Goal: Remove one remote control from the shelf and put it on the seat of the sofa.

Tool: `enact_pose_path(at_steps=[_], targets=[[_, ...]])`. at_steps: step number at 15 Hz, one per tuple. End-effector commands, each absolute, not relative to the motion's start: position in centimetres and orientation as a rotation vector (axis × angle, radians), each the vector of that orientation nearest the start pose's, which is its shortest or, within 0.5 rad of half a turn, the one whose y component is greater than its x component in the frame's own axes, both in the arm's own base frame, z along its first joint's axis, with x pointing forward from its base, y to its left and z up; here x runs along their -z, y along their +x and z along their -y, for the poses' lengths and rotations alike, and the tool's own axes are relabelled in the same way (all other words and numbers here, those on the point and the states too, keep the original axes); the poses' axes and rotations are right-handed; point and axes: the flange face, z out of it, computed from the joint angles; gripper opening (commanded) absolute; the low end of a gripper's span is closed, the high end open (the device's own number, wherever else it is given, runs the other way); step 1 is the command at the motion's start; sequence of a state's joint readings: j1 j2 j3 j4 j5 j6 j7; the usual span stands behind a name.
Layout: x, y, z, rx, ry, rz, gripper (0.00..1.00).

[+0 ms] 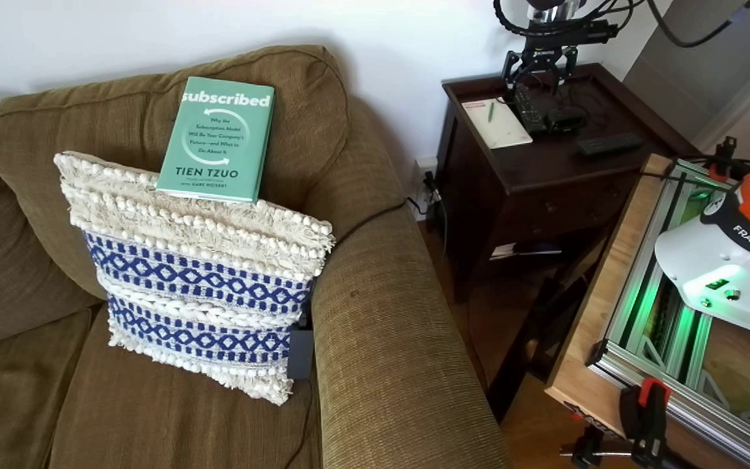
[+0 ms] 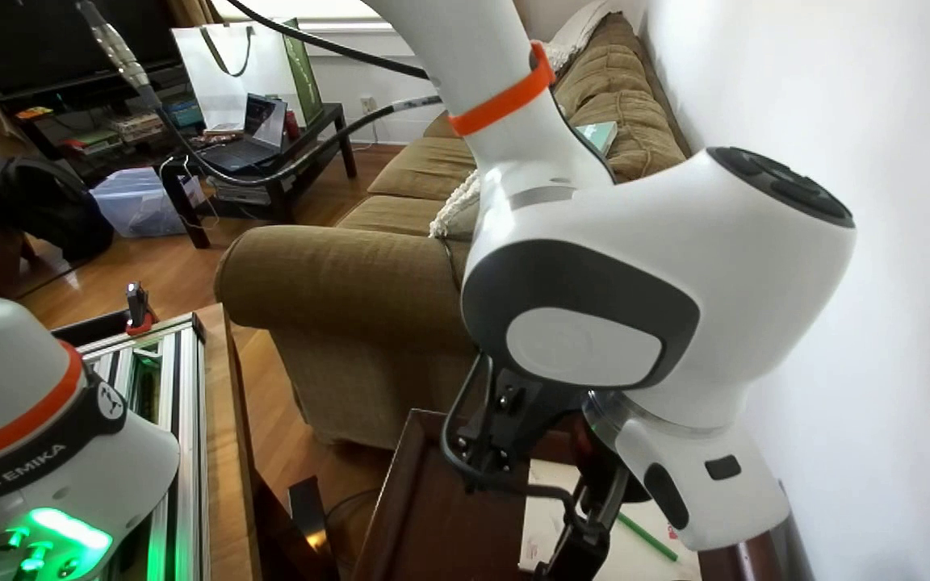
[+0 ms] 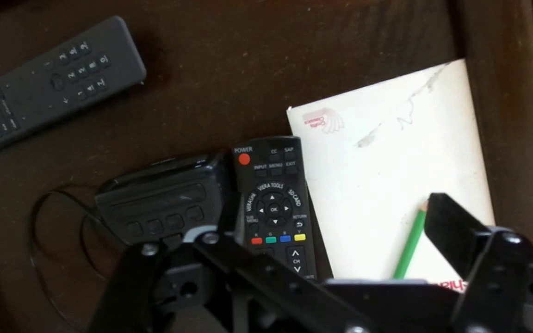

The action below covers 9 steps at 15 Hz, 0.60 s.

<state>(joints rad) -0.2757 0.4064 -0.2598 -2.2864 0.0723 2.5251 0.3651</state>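
Brown shelf (image 1: 538,166), remotes (image 3: 273,203), spread gripper (image 3: 334,212) seemingly above

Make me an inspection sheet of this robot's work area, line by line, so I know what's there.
Surface: dark rimmed cabinet top, carrying several things.
Job's things: black remote with coloured buttons and dark grey remote, both on the cabinet top; sofa seat, bearing a patterned pillow.
Clutter: green pencil on white paper; boxy black device beside the black remote; green book against the back cushion.
Fingers: spread apart above the cabinet top; nothing seen in their grip.
Cables: thin cord looping beside the black device; dark cord across the sofa arm.
Surroundings: white wall; low table with laptop.
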Motion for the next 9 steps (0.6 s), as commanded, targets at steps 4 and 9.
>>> enact_pose_path(at_steps=[4,9], targets=[[-12.5,45.2,31.4,-0.281,-2.87,-1.398,1.0],[-10.2,45.3,33.5,-0.306,-2.921,-1.293,1.0]])
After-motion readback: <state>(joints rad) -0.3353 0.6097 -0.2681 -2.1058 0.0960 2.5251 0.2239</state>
